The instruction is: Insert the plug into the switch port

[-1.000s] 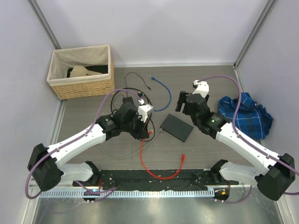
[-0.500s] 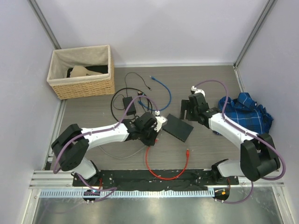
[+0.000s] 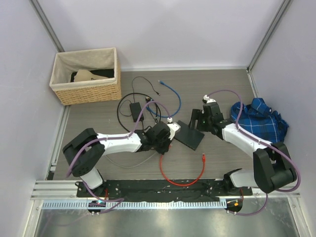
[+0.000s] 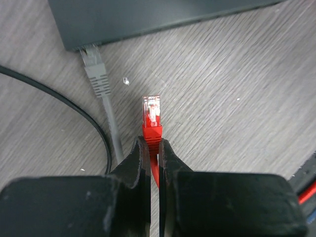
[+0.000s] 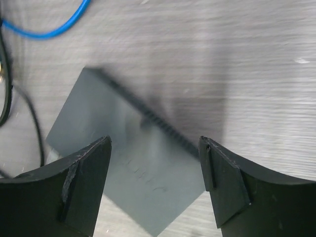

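Observation:
The switch point(image 3: 187, 134) is a flat dark box lying at an angle mid-table. It also shows in the left wrist view point(image 4: 148, 17) and the right wrist view point(image 5: 128, 177). My left gripper point(image 4: 152, 143) is shut on the red cable's plug point(image 4: 151, 114), which points at the switch's near edge, a short gap away. A grey plug point(image 4: 94, 66) sits in a port at the switch's left end. My right gripper point(image 5: 155, 148) is open, jaws wide, just above the switch's far corner; in the top view it is at the switch's right side point(image 3: 201, 120).
The red cable point(image 3: 182, 175) loops toward the front rail, its other plug loose. A blue cable point(image 3: 170, 96) and a black power brick point(image 3: 134, 107) with cords lie behind. A wicker basket point(image 3: 86, 91) stands back left. A blue plaid cloth point(image 3: 261, 118) lies right.
My left gripper has moved right with the red plug, close to the switch's edge. My right gripper has lowered onto the switch's far corner. The red cable loop has shifted right.

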Robot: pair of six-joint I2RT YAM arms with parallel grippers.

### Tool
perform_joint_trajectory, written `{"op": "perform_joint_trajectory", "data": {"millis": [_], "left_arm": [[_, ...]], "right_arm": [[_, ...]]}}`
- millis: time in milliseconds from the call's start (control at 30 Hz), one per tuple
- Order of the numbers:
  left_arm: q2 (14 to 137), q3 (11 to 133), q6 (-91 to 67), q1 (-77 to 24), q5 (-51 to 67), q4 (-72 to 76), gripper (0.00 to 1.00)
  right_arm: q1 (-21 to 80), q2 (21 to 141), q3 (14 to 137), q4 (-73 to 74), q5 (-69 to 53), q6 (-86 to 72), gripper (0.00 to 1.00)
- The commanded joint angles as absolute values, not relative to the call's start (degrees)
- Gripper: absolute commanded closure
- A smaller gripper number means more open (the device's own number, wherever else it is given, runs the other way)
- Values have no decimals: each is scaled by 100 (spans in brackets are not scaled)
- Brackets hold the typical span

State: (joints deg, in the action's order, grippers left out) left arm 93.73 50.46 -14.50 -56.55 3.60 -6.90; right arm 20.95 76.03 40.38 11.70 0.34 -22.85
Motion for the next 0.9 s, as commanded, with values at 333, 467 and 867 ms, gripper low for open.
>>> {"op": "perform_joint_trajectory", "data": {"millis": [333,467,867], "left_arm": [[9843,5493,-1653,-5643,-97,-729,100],[9914,5598,-1363,-5493,-26,-756,100],[9844,5687,-633,-5142,368,-783,100]], "right_arm": [[1775,8613,4527,931,-270,-1951,20],[1775,8578,4290,1072,-676,-2223,20],[1775,7226,3621,1467,-730,-2918,21]]}}
